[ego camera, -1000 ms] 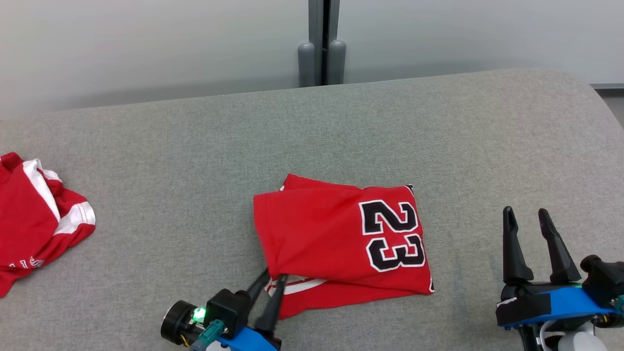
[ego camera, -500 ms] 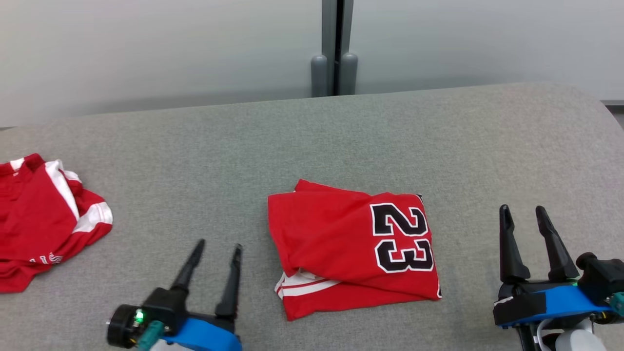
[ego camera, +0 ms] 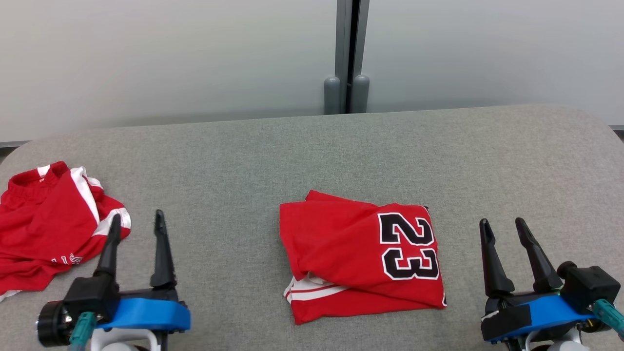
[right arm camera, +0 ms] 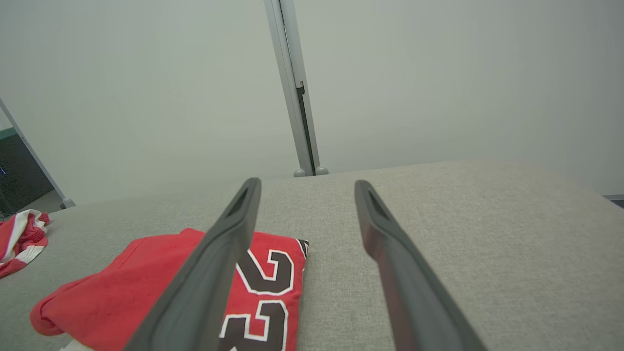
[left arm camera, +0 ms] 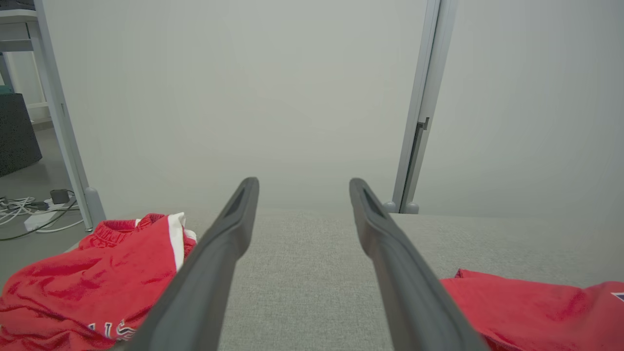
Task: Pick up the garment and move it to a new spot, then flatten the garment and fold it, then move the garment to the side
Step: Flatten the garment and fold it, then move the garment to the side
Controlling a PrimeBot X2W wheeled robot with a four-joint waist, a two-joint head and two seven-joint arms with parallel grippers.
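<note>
garment [ego camera: 360, 256]: folded to a compact red rectangle, "23" face up, flat on the grey padded surface [ego camera: 243, 156], mid-scene, slightly toward the near edge
fold quality: white-striped hem poking out at the near-left corner (not quite square), top layer rumpled there
contact: none, lying free between the two grippers, well apart from both
left gripper [ego camera: 137, 215]: spread wide, nothing between the fingers [left arm camera: 229, 243], parked near-left, pointing far, over bare surface
right gripper [ego camera: 502, 221]: spread wide too, empty, parked near-right, over bare surface right of the garment
why parked so: likely a neutral pose either side of the fold, keeping the head view on the cloth unblocked and either arm free for the next grab
second red garment [ego camera: 48, 219]: crumpled heap at the left edge, just left of the left gripper; role unclear, possibly queued
stage (judged): folding apparently finished; move to the side not yet done, given the mid-surface position
next move needs: low approach at one edge, pinch through all layers, then slide or lift without peeling the top layer
risk: loose near-left hem opening the stack during the move; thin jersey cloth, probably prone to layers slipping
free side: right of the garment, bare surface out to the far-right corner
</note>
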